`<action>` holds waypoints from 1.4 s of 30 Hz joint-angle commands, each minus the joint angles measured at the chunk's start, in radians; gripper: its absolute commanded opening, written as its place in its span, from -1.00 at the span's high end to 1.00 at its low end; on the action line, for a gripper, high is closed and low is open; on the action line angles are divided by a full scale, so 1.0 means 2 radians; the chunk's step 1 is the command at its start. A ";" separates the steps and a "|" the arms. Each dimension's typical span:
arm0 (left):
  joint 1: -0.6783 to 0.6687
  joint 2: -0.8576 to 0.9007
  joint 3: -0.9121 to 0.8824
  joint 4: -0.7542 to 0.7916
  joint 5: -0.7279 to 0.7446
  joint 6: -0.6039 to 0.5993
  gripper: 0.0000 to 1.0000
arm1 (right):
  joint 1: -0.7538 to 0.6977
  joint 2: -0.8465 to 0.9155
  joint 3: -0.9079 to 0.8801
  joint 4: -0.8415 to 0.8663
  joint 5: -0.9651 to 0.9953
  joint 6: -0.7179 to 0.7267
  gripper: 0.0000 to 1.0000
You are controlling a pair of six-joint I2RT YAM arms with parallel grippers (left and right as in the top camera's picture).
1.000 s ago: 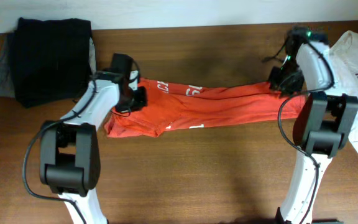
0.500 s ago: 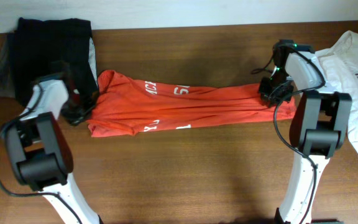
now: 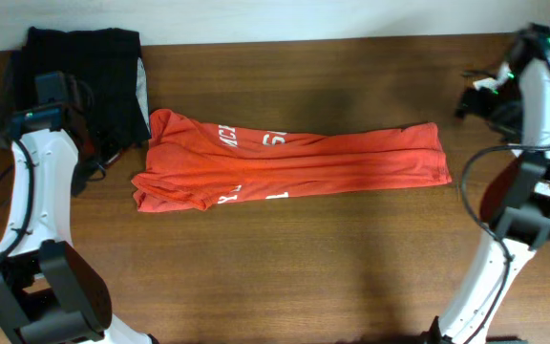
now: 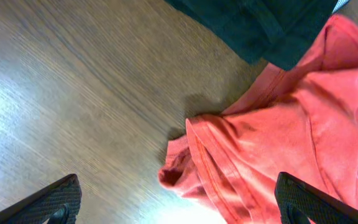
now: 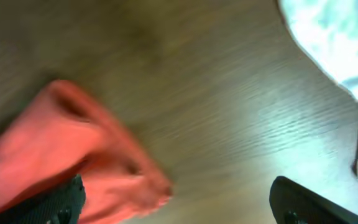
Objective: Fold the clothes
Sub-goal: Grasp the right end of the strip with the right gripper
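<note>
Red-orange T-shirt [image 3: 289,158] runs left-right between arms — left gripper [image 4: 179,202], right gripper [image 5: 179,202] both spread, empty — right probably nearer.

so yeah, just a dark brown wooden table [image 3: 285,272], grain running left to right from overhead, kinda shiny with pale glare patches in both wrist views, plus a white wall [image 3: 285,17] strip along its far edge

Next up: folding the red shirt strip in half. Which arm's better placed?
Right, marginally. Both the right claw and left claw hang open near the red shirt; its hem end lies flat, the sleeve end is bunched beside the black clothes.
</note>
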 commanded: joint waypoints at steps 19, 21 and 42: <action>-0.002 0.006 0.002 -0.024 0.008 -0.001 -0.98 | 0.035 0.005 -0.208 0.111 -0.231 -0.173 -0.15; -0.002 0.006 0.002 -0.024 0.008 -0.001 -0.98 | 0.041 0.005 -0.208 0.112 -0.213 -0.150 0.08; -0.002 0.026 0.002 -0.035 0.047 -0.001 -0.98 | 0.116 -0.097 -0.087 -0.024 -0.042 0.093 0.92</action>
